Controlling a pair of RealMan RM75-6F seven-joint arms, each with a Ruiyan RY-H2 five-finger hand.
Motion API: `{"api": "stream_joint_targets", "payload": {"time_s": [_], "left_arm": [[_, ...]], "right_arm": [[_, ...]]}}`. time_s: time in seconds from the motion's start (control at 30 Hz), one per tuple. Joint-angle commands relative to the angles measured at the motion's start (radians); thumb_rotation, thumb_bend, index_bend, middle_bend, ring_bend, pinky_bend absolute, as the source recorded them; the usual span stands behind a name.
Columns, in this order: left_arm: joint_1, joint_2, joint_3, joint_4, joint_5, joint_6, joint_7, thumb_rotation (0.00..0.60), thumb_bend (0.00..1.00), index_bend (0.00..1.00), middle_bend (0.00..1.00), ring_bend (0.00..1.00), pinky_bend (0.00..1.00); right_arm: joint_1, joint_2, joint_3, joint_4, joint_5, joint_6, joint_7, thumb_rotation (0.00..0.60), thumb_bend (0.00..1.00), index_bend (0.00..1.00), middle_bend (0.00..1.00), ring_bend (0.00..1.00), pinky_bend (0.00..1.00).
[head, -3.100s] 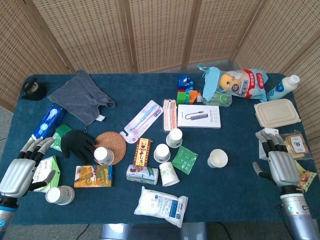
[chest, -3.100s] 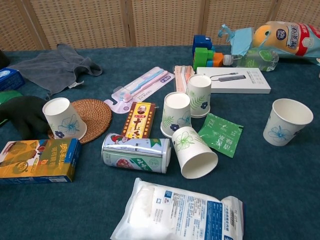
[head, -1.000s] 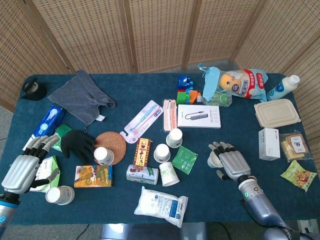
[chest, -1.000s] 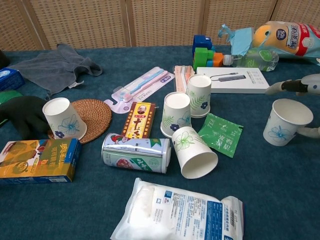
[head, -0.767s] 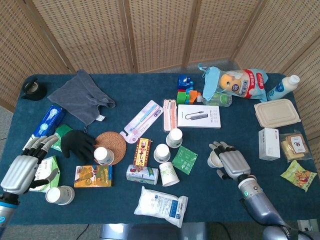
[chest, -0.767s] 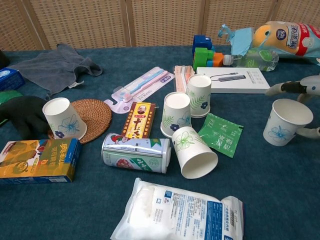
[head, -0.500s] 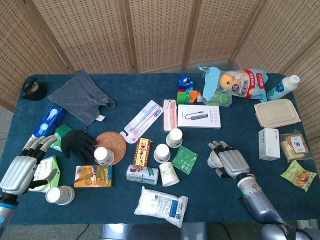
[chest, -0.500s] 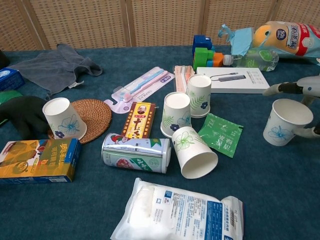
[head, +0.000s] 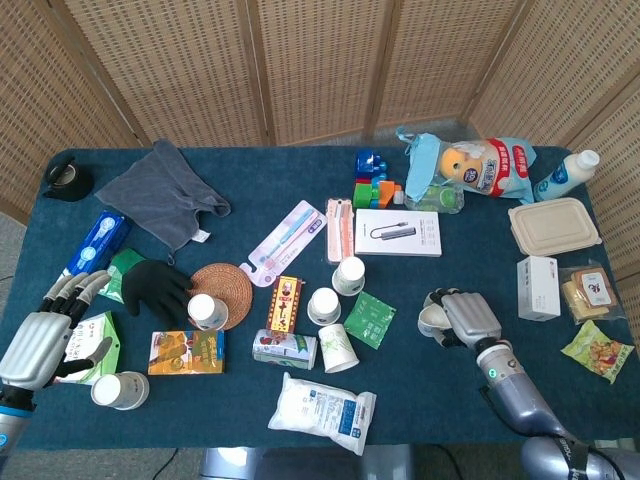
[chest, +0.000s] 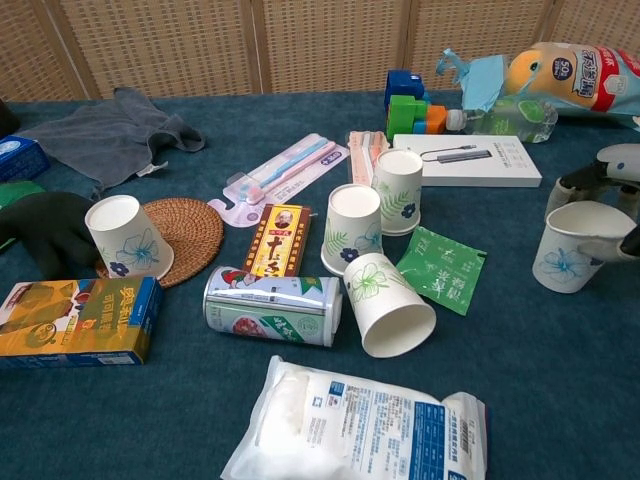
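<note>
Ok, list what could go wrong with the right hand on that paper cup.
The right hand wraps its fingers around a thin paper cup; a hard squeeze could crush it. Lifted carelessly, it might slip, since only the rim area looks gripped. Swinging inward could knock the green sachet or the tipped cup.

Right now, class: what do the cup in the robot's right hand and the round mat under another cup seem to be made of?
The cup gripped by the right hand looks like thin matte paper: white wall, printed blue flower, rolled rim. The round mat looks like woven rattan or straw, brown, with visible coiled rings; the exact fibre is unclear.
</note>
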Motion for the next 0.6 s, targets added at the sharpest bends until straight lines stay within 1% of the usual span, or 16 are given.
{"api": "stream_joint_targets", "payload": {"time_s": [0.03,0.17,0.27,0.37,0.47,0.5,0.6], "left_arm": [[0.0,0.001,-0.001,0.001,-0.001,0.0,-0.001,0.6,0.41,0.0,0.1,0.05,0.0],[-0.001,0.002,-0.001,0.003,-0.004,-0.002,-0.003,0.6,0.41,0.0,0.1,0.05,0.0],[-0.001,0.003,-0.002,0.005,-0.009,-0.004,-0.006,0.6,0.42,0.0,0.1,0.05,0.0],[-0.001,0.005,-0.004,0.007,-0.011,-0.005,-0.01,0.6,0.41,0.0,0.1,0.05,0.0],[-0.002,0.006,-0.005,0.007,-0.011,-0.004,-0.01,0.6,0.41,0.0,0.1,0.05,0.0],[-0.002,0.006,-0.005,0.007,-0.01,-0.004,-0.01,0.6,0.41,0.0,0.1,0.05,0.0],[-0.002,0.007,-0.004,0.006,-0.009,-0.005,-0.01,0.6,0.41,0.0,0.1,0.05,0.0]], "right_arm": [[-0.009,0.014,0.012,-0.007,-0.017,0.001,0.043,0.6,0.43,0.35,0.33,0.28,0.48],[-0.018,0.041,0.036,-0.026,-0.031,-0.008,0.125,0.6,0.43,0.35,0.32,0.28,0.48],[-0.026,0.067,0.064,-0.039,-0.041,-0.035,0.232,0.6,0.43,0.34,0.32,0.27,0.48],[-0.034,0.093,0.092,-0.035,-0.056,-0.078,0.357,0.6,0.43,0.34,0.32,0.26,0.47],[-0.043,0.108,0.116,-0.014,-0.081,-0.13,0.497,0.6,0.43,0.34,0.31,0.25,0.45],[-0.046,0.111,0.125,-0.001,-0.093,-0.153,0.556,0.6,0.43,0.33,0.31,0.24,0.43],[-0.053,0.109,0.134,0.042,-0.135,-0.201,0.675,0.6,0.42,0.31,0.3,0.22,0.41]]}}
